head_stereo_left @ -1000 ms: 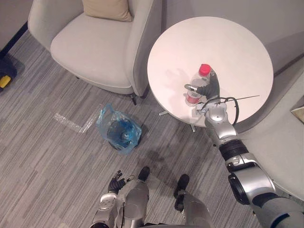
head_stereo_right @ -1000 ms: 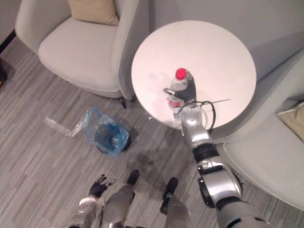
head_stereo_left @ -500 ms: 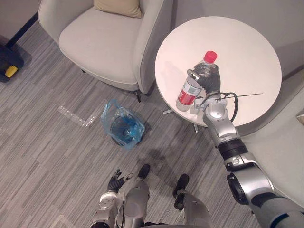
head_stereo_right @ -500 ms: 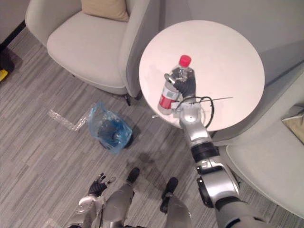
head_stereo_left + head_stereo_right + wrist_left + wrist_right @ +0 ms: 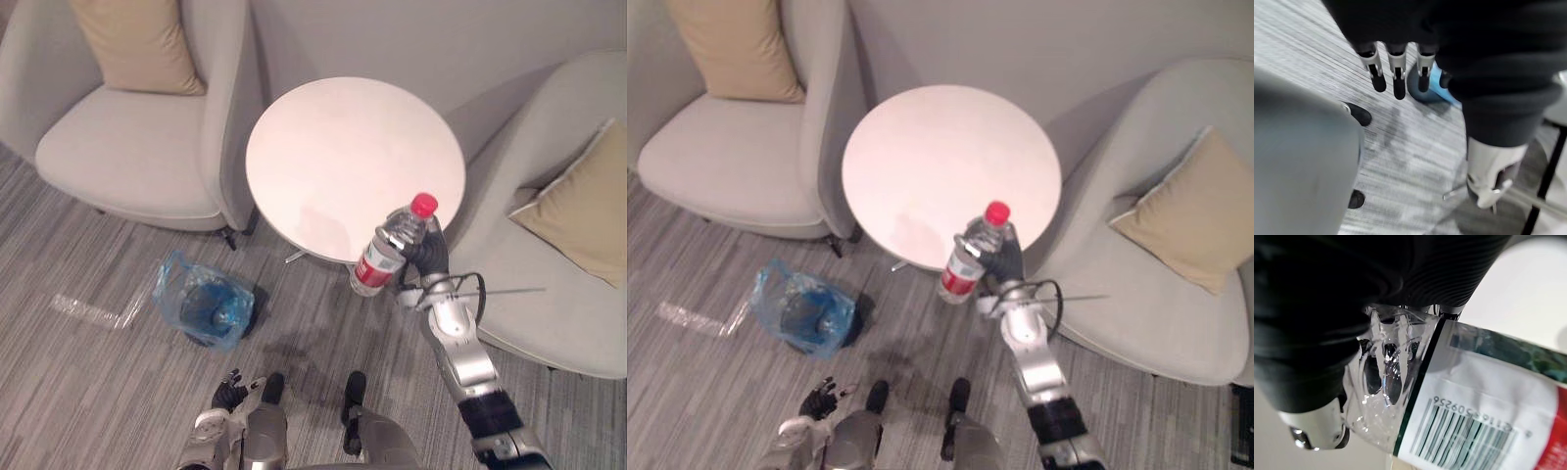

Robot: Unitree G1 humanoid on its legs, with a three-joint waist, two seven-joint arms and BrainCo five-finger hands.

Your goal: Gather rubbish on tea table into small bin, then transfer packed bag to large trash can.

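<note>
One bottle [image 5: 385, 253]: clear plastic, red cap [image 5: 423, 204], red-and-white label [image 5: 370, 274]. Off the worktop, held in the air lower right of centre in the eye views. Tilted, cap up and to the right, base down and to the left. Overlaps the near right rim of the worktop in the frame, base end over the floor [image 5: 98, 392].

Right hand [image 5: 431, 257] closed round the bottle's upper half, just below the cap. In the right wrist view, dark-tipped fingers [image 5: 1386, 377] curled against the clear wall, seen through the plastic, label edge just beside them.

One round white worktop [image 5: 333, 137], centre of frame.

One small bin [image 5: 223, 315] on the floor, lower left of frame, lined with one blue bag [image 5: 168, 292], mouth open upward. Well apart from the bottle. Contents: cannot tell.

One clear plastic strip [image 5: 88, 310] flat on the floor, just left of the bin.

Left hand [image 5: 227, 394] at the bottom edge, left of centre. Fingers [image 5: 1399, 85] straight and loose, holding nothing; blue bag visible past them in the left wrist view.

Two grey armchairs: left armchair [image 5: 127, 157] upper left, right armchair [image 5: 549, 304] at right, worktop between them. Two tan cushions, one per chair: left cushion [image 5: 137, 44], right cushion [image 5: 578, 201].
</note>
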